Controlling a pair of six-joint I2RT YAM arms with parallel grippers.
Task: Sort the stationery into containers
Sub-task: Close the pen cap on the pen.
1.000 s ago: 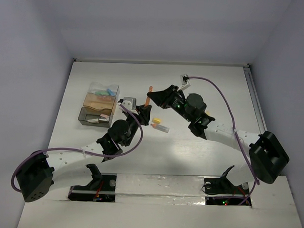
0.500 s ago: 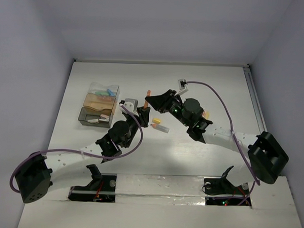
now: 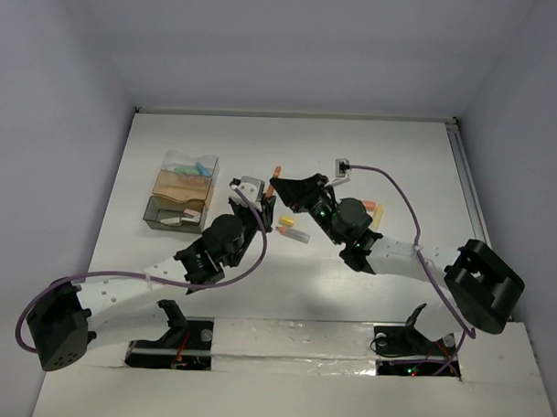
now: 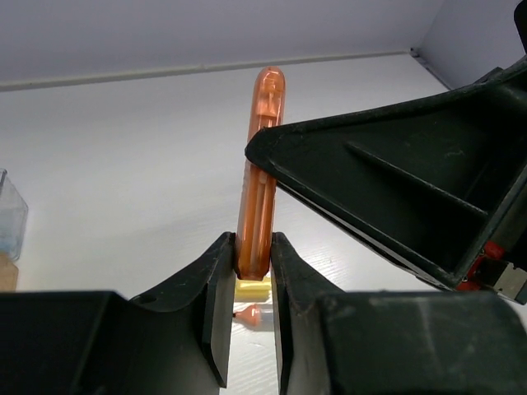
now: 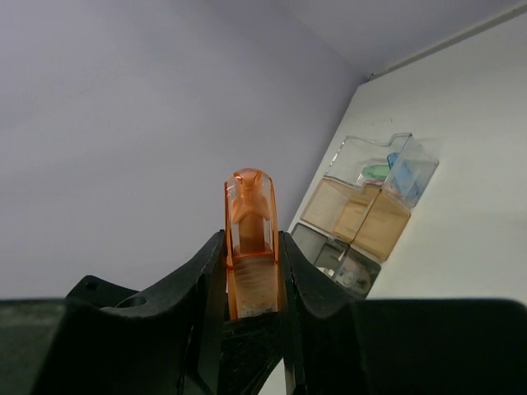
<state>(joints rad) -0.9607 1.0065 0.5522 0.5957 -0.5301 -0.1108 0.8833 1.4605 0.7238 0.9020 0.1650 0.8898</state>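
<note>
From the near edge of the bench (image 3: 399, 158) both arms reach in toward the middle. The left arm (image 3: 139, 281) stretches low and slants to the right, while the right arm (image 3: 414, 254) bends back to the left, so the two meet nose to nose. The left end effector (image 4: 251, 255) is pressed together on the lower end of an orange highlighter (image 4: 263, 123), which stands nearly upright above the bench. The right end effector (image 5: 249, 247) pinches the same highlighter higher up its body, coming in from the right side. Directly under them a small yellow piece (image 3: 286, 225) lies on the bench, with a pale one (image 3: 299, 236) just beside it. Farther off to the left sits the clear box (image 3: 180, 189) with its tan compartments and a grey section at the near end. Green and blue pieces lie in its far clear part, well apart from the held highlighter.
</note>
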